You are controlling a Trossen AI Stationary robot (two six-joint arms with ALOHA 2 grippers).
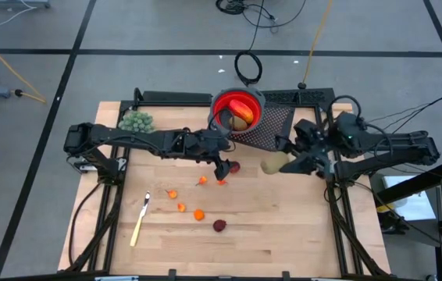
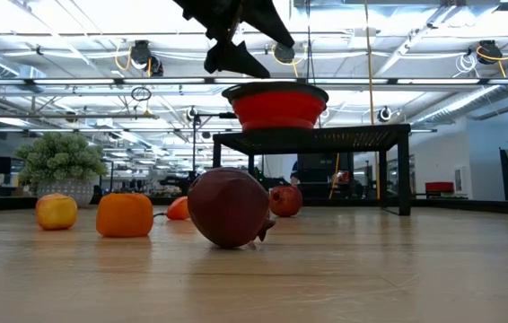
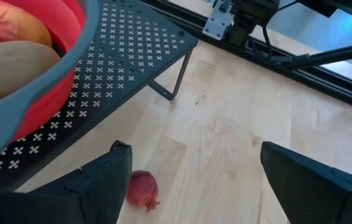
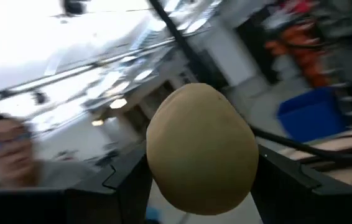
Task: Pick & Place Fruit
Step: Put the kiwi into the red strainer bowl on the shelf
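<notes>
On the wooden bench (image 1: pixel 283 226), toward its back edge, a black perforated stand (image 1: pixel 272 125) carries a red bowl (image 1: pixel 237 109) with a grey outer shell, and in the bowl lie an elongated red-orange-yellow fruit (image 1: pixel 242 107) and a brownish-green oval fruit (image 1: pixel 239 122). The left tool (image 1: pixel 224 169) hangs just in front of the stand with its two dark fingers (image 3: pixel 101 180) spread wide and nothing between them; a dark red ball fruit (image 3: pixel 142 189) sits on the bench just beside it, close to one fingertip. The right tool (image 1: pixel 283 162) is raised beside the stand and clamps the second brownish-green oval fruit (image 4: pixel 201 146) between its fingers, clear of the bench. Farther forward on the bench lie several tiny orange bits (image 1: pixel 198 214), and another dark red ball fruit (image 1: pixel 219 225) rests near them, well apart from both arms. A green broccoli-like clump (image 1: pixel 137 121) stands at the back left corner, and a yellow-handled knife (image 1: pixel 138 225) lies toward the front left. In the right wrist view a person appears blurred in the room beyond.
</notes>
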